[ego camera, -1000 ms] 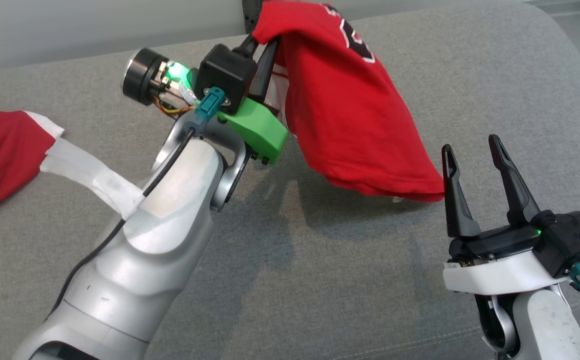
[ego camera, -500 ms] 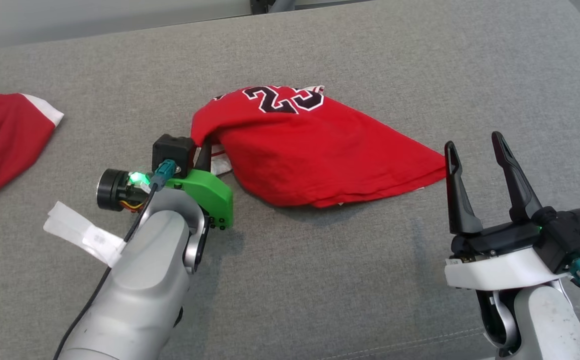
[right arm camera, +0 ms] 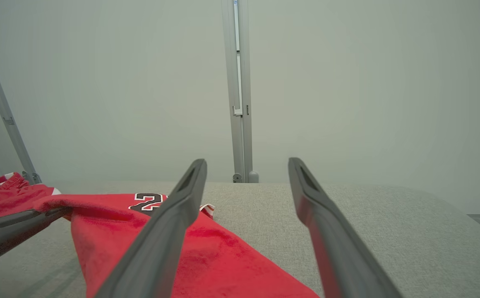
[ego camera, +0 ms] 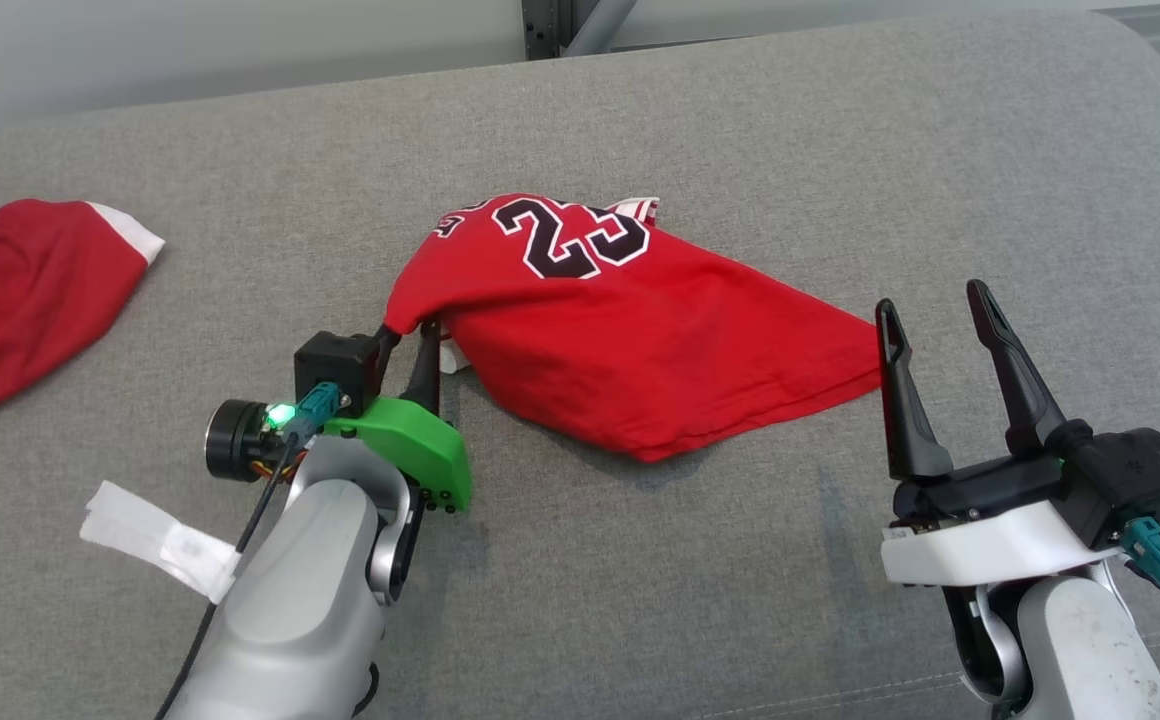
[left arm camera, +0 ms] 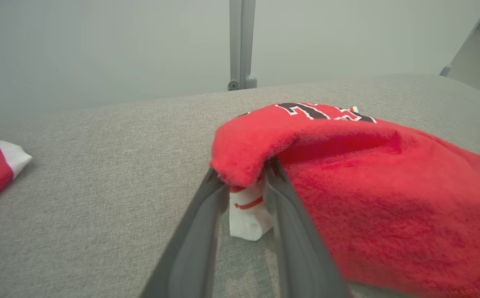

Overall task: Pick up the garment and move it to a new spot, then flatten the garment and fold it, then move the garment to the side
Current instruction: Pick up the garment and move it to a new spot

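Left hand (ego camera: 410, 332) fingers slightly apart around jersey (ego camera: 640, 340) corner, mid-worktop (ego camera: 740, 130); can't tell if it's gripping. Right hand (ego camera: 928, 297) wide open, empty, hovering near the jersey's right tip.

Crumpled red jersey (ego camera: 640, 350), number 23 up
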Motion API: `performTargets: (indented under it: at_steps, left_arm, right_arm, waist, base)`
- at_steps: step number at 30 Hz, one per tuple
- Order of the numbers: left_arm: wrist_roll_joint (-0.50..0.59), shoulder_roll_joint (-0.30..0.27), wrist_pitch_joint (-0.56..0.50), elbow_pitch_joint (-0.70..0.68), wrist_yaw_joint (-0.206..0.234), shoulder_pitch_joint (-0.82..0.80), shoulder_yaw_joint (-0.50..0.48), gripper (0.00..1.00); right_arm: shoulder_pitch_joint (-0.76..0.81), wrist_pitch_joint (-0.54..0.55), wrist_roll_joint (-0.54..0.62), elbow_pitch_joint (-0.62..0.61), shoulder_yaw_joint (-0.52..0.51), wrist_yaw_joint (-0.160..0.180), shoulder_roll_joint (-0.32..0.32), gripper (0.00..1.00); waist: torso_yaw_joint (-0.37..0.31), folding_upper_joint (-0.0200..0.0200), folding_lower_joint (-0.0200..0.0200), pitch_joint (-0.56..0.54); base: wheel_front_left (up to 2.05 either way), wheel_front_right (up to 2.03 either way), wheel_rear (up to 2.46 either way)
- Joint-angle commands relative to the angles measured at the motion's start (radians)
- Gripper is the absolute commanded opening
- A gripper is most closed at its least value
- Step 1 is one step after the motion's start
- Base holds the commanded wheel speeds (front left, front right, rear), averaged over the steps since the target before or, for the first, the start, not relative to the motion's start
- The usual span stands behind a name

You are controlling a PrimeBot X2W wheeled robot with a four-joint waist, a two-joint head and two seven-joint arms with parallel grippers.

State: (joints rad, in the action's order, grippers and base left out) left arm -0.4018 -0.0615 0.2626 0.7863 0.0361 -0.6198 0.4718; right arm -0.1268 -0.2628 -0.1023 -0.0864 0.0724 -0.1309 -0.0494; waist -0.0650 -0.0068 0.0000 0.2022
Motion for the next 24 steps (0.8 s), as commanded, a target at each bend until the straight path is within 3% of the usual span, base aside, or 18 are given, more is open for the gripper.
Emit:
performTargets:
  at_steps: [1,12,24]
  left_arm:
    - [0.013,-0.003,0.001,-0.026,-0.01,0.034,-0.012,1.0]
    - [0.094,-0.031,0.002,-0.223,-0.017,0.214,-0.119,1.0]
    - [0.164,-0.015,0.002,-0.507,0.005,0.463,-0.29,1.0]
  right_arm:
    - [0.014,-0.003,-0.001,0.006,0.0,0.0,-0.002,1.0]
    - [0.047,-0.003,0.01,0.025,-0.003,0.0,-0.002,1.0]
    - [0.09,-0.003,-0.006,0.056,-0.006,0.0,-0.002,1.0]
  waist:
    - [0.002,0.0068,0.0,-0.012]
    - [0.017,0.0068,0.0,-0.093]
    - [0.041,0.0068,0.0,-0.158]
  base:
    - [0.0,0.0,0.0]
    - [0.0,0.0,0.0]
    - [0.0,0.0,0.0]
